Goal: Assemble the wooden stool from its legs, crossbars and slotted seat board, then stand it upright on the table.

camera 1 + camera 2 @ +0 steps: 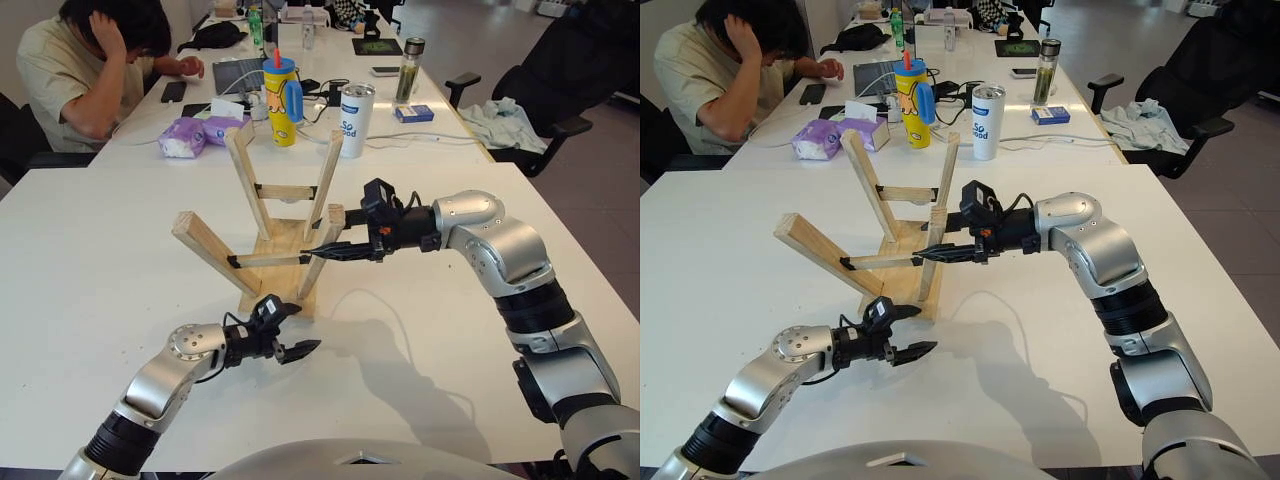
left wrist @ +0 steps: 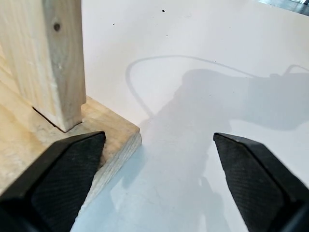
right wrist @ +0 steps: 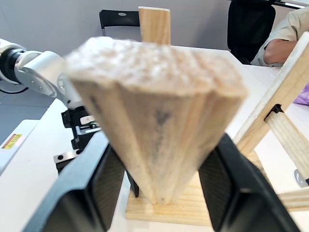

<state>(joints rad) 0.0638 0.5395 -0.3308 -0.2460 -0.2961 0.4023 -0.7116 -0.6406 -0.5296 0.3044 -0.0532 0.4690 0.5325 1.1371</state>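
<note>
While the stool (image 1: 280, 220) sits upside down on the white table (image 1: 100, 260), its seat board (image 1: 283, 272) lies flat and the four legs point up from it, splayed outward. Your right gripper (image 1: 325, 249) reaches over the seat board from the right and is clamped on the leg (image 3: 159, 121) at the board's near right corner, one finger on each side of the wood. Two crossbars show above the board: one (image 1: 285, 191) joins the two far legs, another (image 1: 270, 260) runs from the left leg to the gripped one. Your left gripper (image 2: 159, 145) hangs low over the table at the board's near corner with its fingers spread wide and nothing between them; one pad (image 2: 67, 164) is just beside the board's edge, though you cannot tell whether it touches. Beyond the board stand a yellow cup (image 1: 281, 90) and a white tumbler (image 1: 356, 118).
</note>
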